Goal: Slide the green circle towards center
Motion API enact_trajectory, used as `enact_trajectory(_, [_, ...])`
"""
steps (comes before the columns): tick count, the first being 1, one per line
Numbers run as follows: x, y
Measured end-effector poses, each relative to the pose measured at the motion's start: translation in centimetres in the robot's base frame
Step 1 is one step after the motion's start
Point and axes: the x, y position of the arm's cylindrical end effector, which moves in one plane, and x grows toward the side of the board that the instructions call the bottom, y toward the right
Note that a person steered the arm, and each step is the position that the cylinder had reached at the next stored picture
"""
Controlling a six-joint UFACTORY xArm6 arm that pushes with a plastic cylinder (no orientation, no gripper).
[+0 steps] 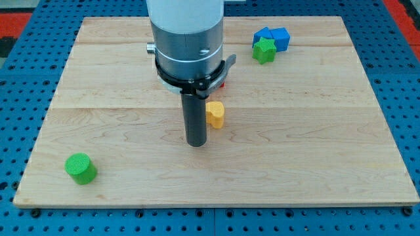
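Observation:
The green circle (81, 168) is a short green cylinder lying near the bottom left corner of the wooden board (315, 170). My tip (196, 143) rests near the board's middle, far to the right of the green circle and a little higher in the view. A yellow block (215, 114) stands just right of the rod, close to it or touching it.
A green star-shaped block (264, 50) touches a blue block (273, 38) near the top right. A bit of a red block (223, 82) shows behind the arm's body. The board lies on a blue pegboard (20, 98).

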Motion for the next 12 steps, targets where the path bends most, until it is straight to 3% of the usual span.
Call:
enact_trajectory(2, [-3.6, 3.6])
enact_trajectory(3, [-4.3, 1.0])
enact_trajectory(4, [4.6, -0.9])
enact_trajectory(5, [10.1, -5.3])
enact_trajectory(6, [10.3, -9.8])
enact_trajectory(7, [10.1, -17.1])
enact_trajectory(8, [6.3, -20.4])
enact_trajectory(9, [-3.3, -13.6])
enact_trajectory(10, [-10.2, -9.5])
enact_trajectory(11, [-5.3, -12.7])
enact_trajectory(12, [-2.0, -11.2])
